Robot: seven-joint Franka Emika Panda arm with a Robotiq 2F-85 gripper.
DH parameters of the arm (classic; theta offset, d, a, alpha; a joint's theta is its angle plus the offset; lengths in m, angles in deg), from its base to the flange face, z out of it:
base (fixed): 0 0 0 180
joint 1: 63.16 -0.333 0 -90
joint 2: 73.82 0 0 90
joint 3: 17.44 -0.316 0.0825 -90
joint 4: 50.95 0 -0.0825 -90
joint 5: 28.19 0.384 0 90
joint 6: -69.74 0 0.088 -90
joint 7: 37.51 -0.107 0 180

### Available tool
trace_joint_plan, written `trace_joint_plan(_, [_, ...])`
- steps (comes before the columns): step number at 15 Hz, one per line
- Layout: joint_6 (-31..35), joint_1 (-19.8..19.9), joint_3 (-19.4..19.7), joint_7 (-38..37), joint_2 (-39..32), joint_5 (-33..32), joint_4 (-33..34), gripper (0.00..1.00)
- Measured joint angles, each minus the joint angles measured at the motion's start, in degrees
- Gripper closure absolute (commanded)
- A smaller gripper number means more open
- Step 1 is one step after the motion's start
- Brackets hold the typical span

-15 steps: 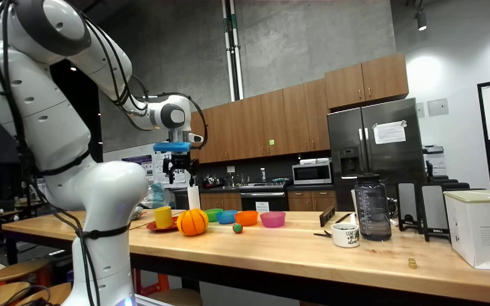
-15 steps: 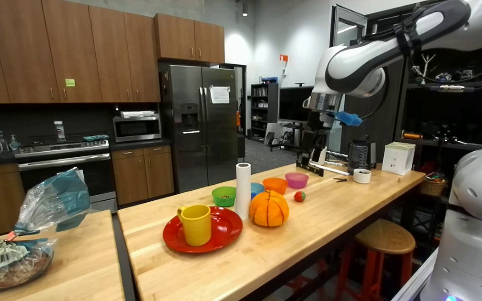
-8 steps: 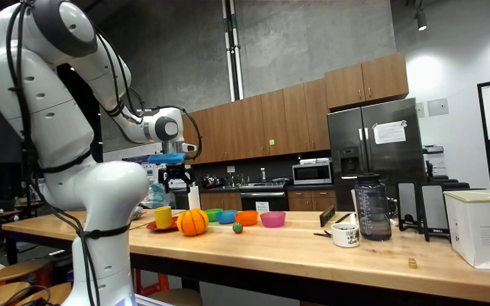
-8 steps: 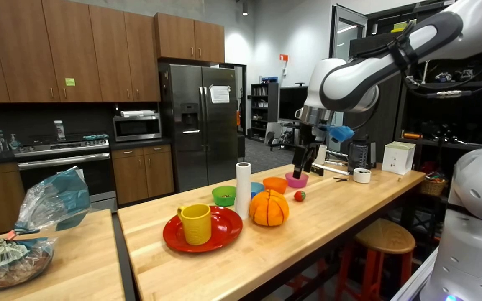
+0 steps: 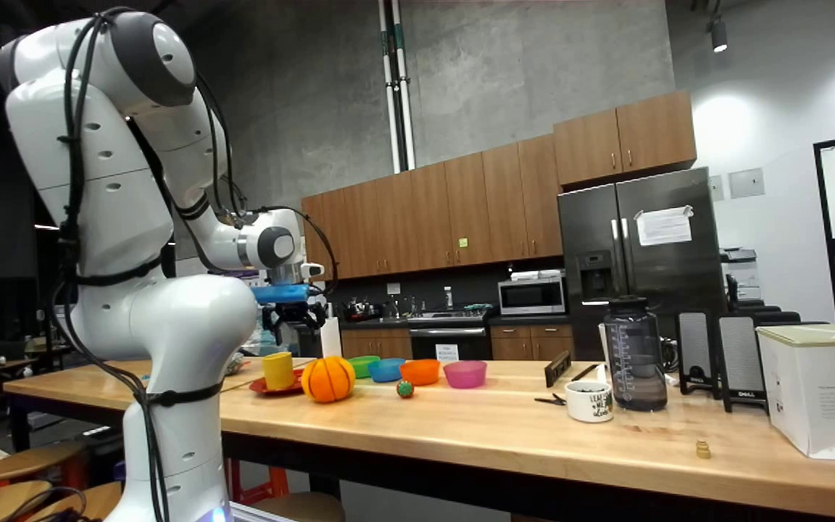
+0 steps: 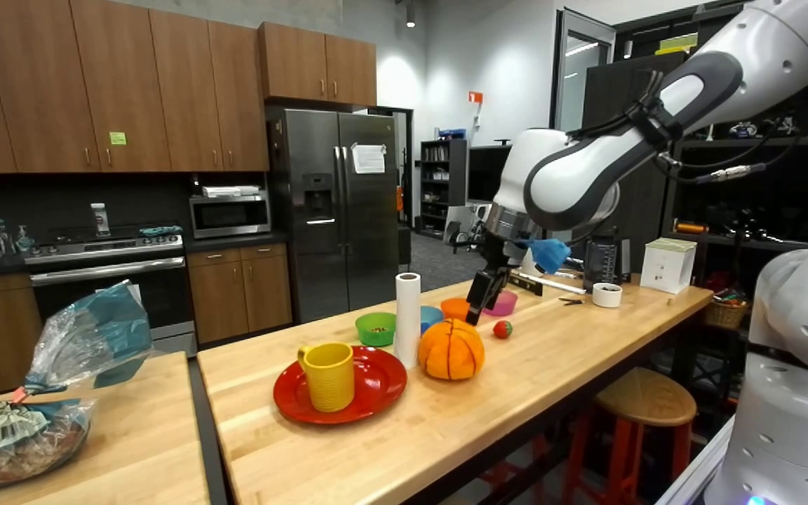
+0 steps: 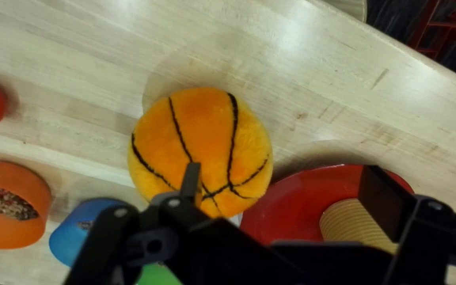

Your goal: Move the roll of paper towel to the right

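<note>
Paper roll [image 6: 407, 322]: upright on counter [image 6: 516, 372]
Ball [image 6: 450, 351]: beside roll, toward counter's robot-side edge
Gripper [image 7: 282, 171]: fingers spread, above counter

My pincer [image 7: 285, 186] hung with its jaws spread above the tabletop [image 6: 551, 344], where a broad band of bare wood along the edge on my side lay free for passing the orange plush ball [image 6: 451, 349]. Around the upright paper towel roll [image 6: 407, 322] the room was tight: the ball stood close on one side, the red plate [image 6: 377, 386] with its yellow mug [image 6: 330, 381] on the other, and the green bowl [image 6: 376, 339] and blue bowl [image 5: 386, 372] stood near it too. Bare wood left me another gap between the ball and the strawberry [image 6: 502, 329], with the orange bowl [image 5: 420, 375] and pink bowl [image 5: 466, 377] beyond.
</note>
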Motion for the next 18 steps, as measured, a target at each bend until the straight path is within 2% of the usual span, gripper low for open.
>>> trace_joint_plan(8, [14.5, -3.6, -1.7, 0.3, -6.5, -0.1, 1.5, 0.0])
trace_joint_plan(13, [23.0, -5.7, 0.1, 0.3, -8.8, 1.1, 1.3, 0.0])
trace_joint_plan(18, [27.9, -5.8, 1.4, 0.9, -9.0, 1.1, -0.2, 0.0])
